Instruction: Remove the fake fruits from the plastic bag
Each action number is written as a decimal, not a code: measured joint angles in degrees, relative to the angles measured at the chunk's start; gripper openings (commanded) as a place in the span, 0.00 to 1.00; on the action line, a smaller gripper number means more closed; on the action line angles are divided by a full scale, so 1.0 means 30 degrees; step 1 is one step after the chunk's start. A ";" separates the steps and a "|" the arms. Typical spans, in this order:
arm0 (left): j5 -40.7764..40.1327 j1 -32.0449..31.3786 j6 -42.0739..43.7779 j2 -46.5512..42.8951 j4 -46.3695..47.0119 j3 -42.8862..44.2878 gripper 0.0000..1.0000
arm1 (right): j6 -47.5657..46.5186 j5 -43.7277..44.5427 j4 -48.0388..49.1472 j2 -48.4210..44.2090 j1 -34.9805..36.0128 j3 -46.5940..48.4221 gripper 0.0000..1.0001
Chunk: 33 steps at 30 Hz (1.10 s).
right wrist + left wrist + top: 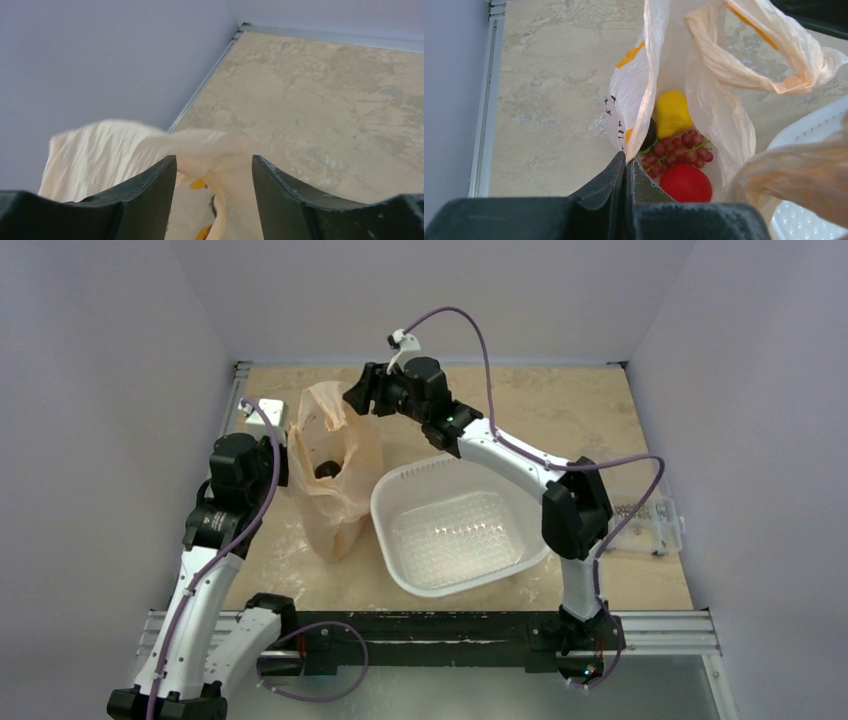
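Note:
The peach-beige plastic bag [335, 475] stands open on the table, left of the basin. My left gripper [287, 455] is shut on the bag's left rim [636, 100]; its jaws [626, 161] pinch the film flat. Inside the bag lie a yellow lemon [671, 112], a bunch of reddish grapes [681, 150], a red tomato [685, 182] and a dark purple fruit [650, 136], half hidden by the rim. My right gripper [357, 395] is open over the bag's far top edge. In the right wrist view the gripper [214, 164] has bag film [200, 145] between its spread fingers, not clamped.
A rigid white perforated basin [395, 490] sits right of the bag; its rim also shows in the left wrist view [814, 127]. A small white camera mount is on my left wrist. A clear plastic case [650, 520] lies at the right edge. Walls close in on three sides.

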 measured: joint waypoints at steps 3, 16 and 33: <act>0.0102 0.0007 0.0000 0.0051 0.0000 0.0000 0.00 | -0.1122 -0.0831 -0.1078 -0.2106 0.0423 -0.1610 0.74; 0.0991 0.0007 -0.0007 0.0240 0.0022 0.0000 0.00 | -0.5581 0.1137 0.3300 -0.7584 0.3526 -0.9646 0.99; 0.0831 0.0007 -0.0022 -0.0233 0.0393 -0.0175 0.00 | -1.0200 1.1074 0.5763 -0.0546 0.4721 -0.2382 0.00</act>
